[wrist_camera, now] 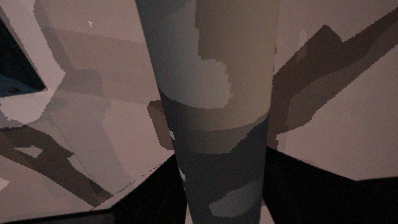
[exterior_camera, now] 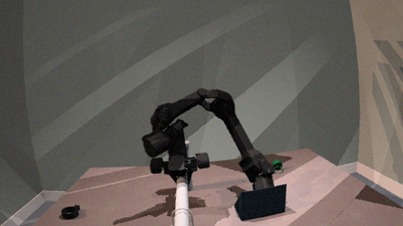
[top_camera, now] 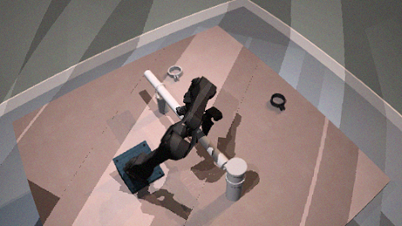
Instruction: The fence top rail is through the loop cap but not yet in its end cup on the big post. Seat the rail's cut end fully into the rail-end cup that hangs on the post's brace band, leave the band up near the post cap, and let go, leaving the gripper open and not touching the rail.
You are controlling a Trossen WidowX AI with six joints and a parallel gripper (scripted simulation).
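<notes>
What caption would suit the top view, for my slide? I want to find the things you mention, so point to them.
Claw (top_camera: 192,124) (exterior_camera: 182,174) (wrist_camera: 216,152) shut on the white rail (top_camera: 168,98) (exterior_camera: 182,214) (wrist_camera: 217,75), between the small post (top_camera: 162,105) and big post (top_camera: 234,189).

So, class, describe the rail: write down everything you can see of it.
The rail is a long, straight, white round tube, smooth, like painted metal or plastic, mottled by shadow. It lies roughly level, raised off the table, running from a loop near its free end to beside the big post's cap. The gripper is shut on it partway along, a finger at either side. Whether its far end is seated in the cup cannot be told.
</notes>
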